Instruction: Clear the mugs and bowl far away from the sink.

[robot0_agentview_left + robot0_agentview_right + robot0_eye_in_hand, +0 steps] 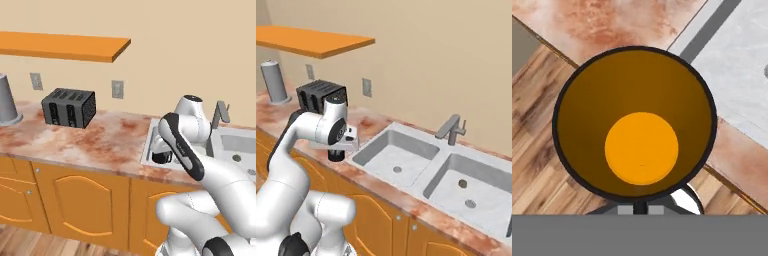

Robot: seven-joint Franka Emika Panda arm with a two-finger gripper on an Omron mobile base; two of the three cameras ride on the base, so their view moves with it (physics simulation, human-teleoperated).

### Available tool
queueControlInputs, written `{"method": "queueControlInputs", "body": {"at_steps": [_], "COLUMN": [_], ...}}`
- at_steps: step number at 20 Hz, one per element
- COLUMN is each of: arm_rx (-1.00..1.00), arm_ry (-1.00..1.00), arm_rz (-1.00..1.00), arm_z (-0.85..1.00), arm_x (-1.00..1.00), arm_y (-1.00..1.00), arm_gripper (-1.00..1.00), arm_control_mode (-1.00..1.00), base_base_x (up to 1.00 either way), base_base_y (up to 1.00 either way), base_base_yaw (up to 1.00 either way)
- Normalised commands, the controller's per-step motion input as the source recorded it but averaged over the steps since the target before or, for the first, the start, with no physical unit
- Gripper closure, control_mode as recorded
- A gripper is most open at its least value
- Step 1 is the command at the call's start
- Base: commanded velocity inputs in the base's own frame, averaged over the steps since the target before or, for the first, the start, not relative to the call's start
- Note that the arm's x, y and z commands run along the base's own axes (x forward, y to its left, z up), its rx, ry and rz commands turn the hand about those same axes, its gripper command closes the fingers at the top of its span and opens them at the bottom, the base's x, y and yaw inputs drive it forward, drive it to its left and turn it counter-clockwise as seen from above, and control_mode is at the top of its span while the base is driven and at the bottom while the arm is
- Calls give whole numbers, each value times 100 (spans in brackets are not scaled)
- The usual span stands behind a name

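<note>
Mug (161, 157) hangs under the gripper (162, 151) in left base view, black, at the sink's (232, 150) left edge over the marble counter (100, 140); toaster (68, 107) well to the left. Right base view: same mug (336, 154) below the hand, near the counter's front edge, just left of the left basin (396, 160), faucet (451, 129) behind. Hand view: mug's orange inside (641, 148) seen from above, jaws clenched on its handle, wood floor (537, 165) and counter edge below.
</note>
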Motion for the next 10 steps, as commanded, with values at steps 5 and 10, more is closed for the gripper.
{"method": "queueControlInputs", "body": {"at_steps": [5,10], "arm_rx": [0,0], "arm_ry": [0,0], "arm_rz": [0,0], "arm_z": [0,0], "arm_x": [0,0], "arm_y": [0,0], "arm_gripper": [100,100], "arm_control_mode": [100,100], "base_base_x": [-35,-27], "base_base_y": [54,63], "base_base_yaw": [69,90]}}
